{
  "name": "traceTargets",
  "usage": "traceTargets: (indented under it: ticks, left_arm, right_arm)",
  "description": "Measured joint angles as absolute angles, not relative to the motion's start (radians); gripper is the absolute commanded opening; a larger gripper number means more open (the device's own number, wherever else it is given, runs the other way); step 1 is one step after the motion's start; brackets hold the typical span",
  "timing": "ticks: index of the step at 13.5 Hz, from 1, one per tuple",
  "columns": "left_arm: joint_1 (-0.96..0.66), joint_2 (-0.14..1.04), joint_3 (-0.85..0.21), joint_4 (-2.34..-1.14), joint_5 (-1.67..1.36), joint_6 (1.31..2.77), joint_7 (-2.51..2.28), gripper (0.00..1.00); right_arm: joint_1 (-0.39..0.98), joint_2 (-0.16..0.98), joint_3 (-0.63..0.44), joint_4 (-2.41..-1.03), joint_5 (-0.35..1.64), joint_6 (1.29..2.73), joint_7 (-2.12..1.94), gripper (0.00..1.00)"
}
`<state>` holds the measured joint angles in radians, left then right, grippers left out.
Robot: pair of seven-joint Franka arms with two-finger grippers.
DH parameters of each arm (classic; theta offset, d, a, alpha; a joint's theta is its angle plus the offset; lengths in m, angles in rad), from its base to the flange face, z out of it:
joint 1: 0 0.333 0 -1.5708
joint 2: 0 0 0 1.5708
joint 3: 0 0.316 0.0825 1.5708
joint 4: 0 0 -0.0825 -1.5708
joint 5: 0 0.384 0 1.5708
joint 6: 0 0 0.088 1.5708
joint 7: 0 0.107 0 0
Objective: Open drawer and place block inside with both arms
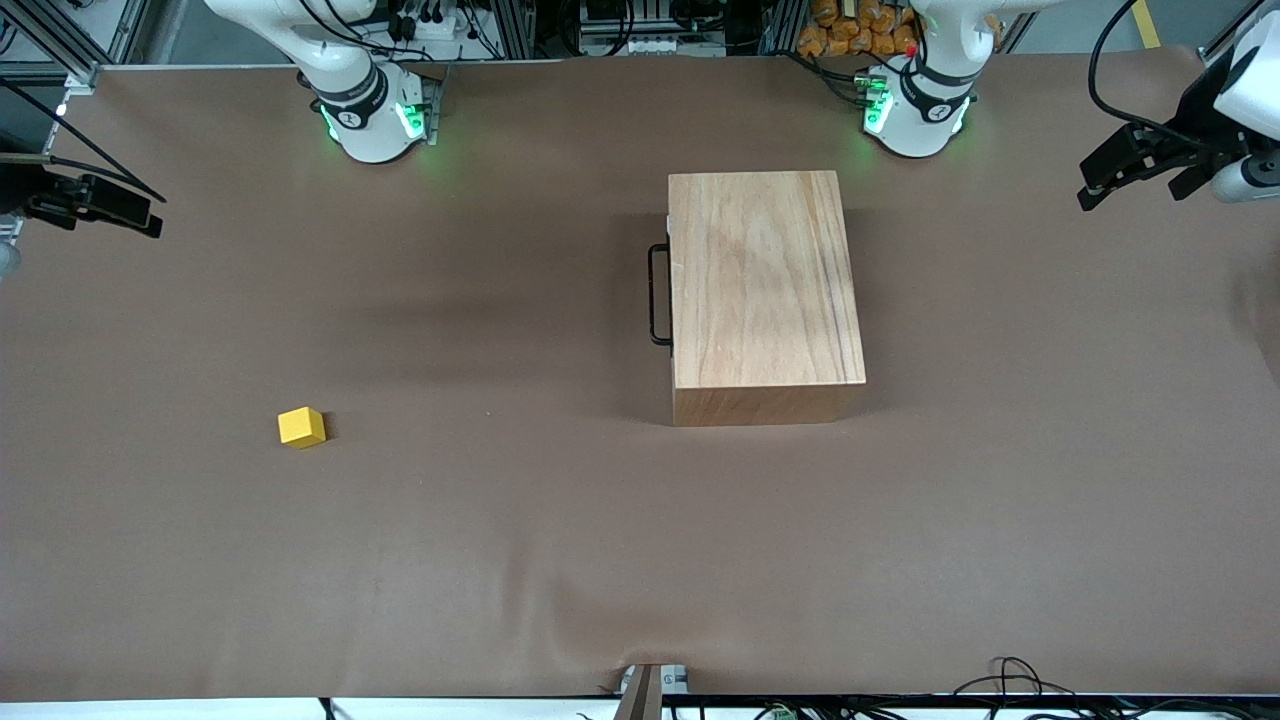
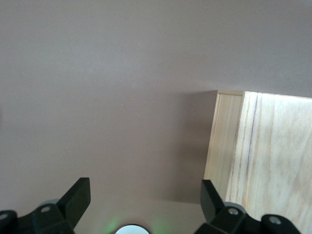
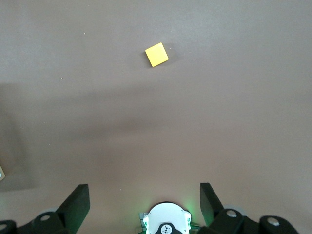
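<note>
The wooden box [image 1: 765, 290] stands mid-table with the drawer pushed in. Only the drawer's white front edge [image 1: 670, 225] and black wire handle [image 1: 659, 295] show, facing the right arm's end of the table. The yellow block [image 1: 301, 427] lies on the brown mat toward the right arm's end, nearer to the front camera than the box. My right gripper [image 1: 100, 210] hangs open and empty over that end of the table, and its wrist view shows the block [image 3: 157, 54] well ahead of the fingers [image 3: 78, 202]. My left gripper [image 1: 1125, 180] hangs open and empty over the left arm's end, with the box corner [image 2: 263, 156] beside one fingertip [image 2: 209, 197].
The brown mat [image 1: 500, 550] covers the whole table. The two green-lit arm bases [image 1: 375, 115] [image 1: 915, 110] stand along the table edge farthest from the front camera. Cables [image 1: 1010, 680] lie at the edge nearest the camera.
</note>
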<state>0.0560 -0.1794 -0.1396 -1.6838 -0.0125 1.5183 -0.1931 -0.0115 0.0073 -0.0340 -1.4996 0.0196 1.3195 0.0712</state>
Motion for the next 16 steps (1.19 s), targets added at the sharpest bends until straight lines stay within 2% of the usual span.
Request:
traceTargets:
  ticks: [7,11,16]
  left_arm:
    - [0.048,-0.164,-0.143,-1.652,-0.012,1.476,-0.193,1.0]
    - [0.04,-0.101,-0.187,-1.614,-0.013,1.464,-0.193,1.0]
    - [-0.024,0.04,-0.254,-1.483,-0.012,1.464,-0.266,1.0]
  right_arm:
    - [-0.012,0.007,-0.034,-1.501,0.02,1.319,0.071,1.0]
    - [-0.012,0.007,-0.034,-1.501,0.02,1.319,0.071,1.0]
    - [-0.012,0.007,-0.035,-1.502,0.02,1.319,0.071,1.0]
